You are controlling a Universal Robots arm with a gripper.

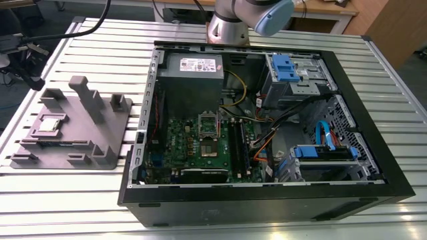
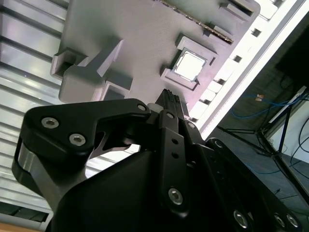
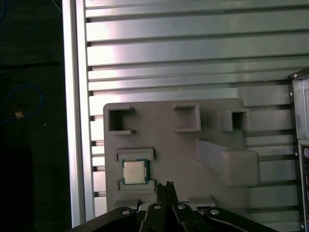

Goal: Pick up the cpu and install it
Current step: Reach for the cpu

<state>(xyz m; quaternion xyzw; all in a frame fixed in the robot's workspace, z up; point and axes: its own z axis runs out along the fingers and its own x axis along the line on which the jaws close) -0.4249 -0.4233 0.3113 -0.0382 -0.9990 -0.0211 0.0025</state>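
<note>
Silvery cpu (image 3: 134, 171) lies in the grey tray (image 3: 166, 145), part of which clenched, empty jaws hide.

tabletop (image 1: 67, 210): carried the tray (image 1: 80, 131) and the computer case (image 1: 267, 202) side by side.
tray: middle left of the exterior view, just beside the case.
cpu (image 1: 51, 123): in a recess on the tray, toward the frame's left.
computer case: centre and right.
motherboard (image 1: 193, 150): inside the case, lower left.
socket (image 1: 209, 126): on the motherboard.
arm base (image 1: 230, 27): top centre, behind the case.
pincer (image 3: 167, 187): over the tray, near the cpu, apart from it.
</note>
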